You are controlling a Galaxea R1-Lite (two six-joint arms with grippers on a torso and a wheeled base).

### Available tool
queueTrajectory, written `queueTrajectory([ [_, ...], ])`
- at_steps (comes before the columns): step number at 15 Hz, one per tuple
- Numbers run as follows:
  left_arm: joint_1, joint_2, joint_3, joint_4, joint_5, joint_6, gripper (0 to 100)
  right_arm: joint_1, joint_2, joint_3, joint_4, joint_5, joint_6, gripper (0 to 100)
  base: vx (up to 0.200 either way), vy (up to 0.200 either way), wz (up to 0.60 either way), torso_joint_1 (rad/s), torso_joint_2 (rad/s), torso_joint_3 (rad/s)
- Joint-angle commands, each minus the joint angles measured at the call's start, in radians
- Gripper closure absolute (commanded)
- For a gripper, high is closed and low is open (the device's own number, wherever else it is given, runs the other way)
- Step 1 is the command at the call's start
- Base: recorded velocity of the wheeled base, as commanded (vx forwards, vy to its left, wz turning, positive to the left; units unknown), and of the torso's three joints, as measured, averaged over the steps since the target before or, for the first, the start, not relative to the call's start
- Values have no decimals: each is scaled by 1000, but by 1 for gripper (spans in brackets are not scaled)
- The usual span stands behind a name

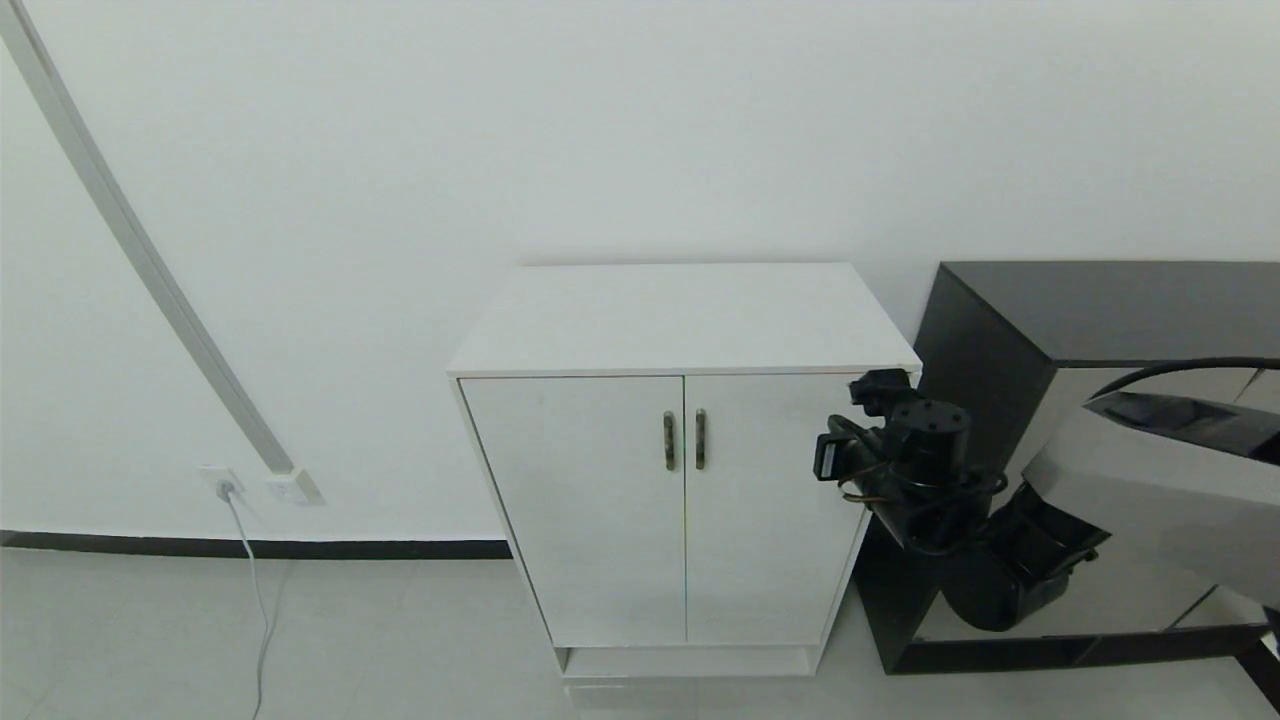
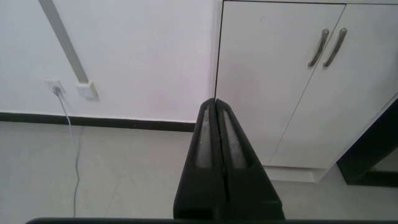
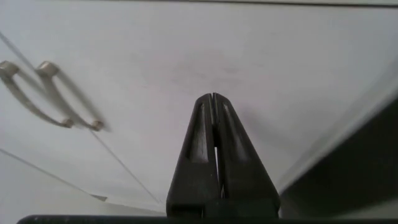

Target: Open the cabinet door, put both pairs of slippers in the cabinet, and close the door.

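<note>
The white cabinet (image 1: 680, 320) stands against the wall with both doors shut. Its two metal handles (image 1: 684, 440) sit side by side at the middle seam. My right arm (image 1: 905, 455) hangs in front of the cabinet's right edge. My right gripper (image 3: 213, 99) is shut with nothing in it, close to the right door (image 3: 205, 56), off to the side of the handles (image 3: 53, 93). My left gripper (image 2: 215, 102) is shut and empty, held low in front of the cabinet's left edge (image 2: 217, 74), some way back from it.
A black glossy unit (image 1: 1000, 330) stands right beside the cabinet, touching my right arm's space. A wall socket with a hanging cable (image 1: 225, 485) and a slanted conduit (image 1: 150, 260) are to the left. Bare floor (image 1: 300, 640) lies left of the cabinet.
</note>
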Motion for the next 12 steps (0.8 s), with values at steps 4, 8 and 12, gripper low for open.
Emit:
queueTrajectory([
  [4,1,1,0,0,0,-1,100,-36,-305,263,-5,-24,-7,100,0,0,0,0,0,0],
  [8,1,1,0,0,0,-1,100,-118,-504,448,-3,-52,-63,100,0,0,0,0,0,0],
  [12,1,1,0,0,2,-1,100,-238,-741,639,3,-52,-112,100,0,0,0,0,0,0],
])
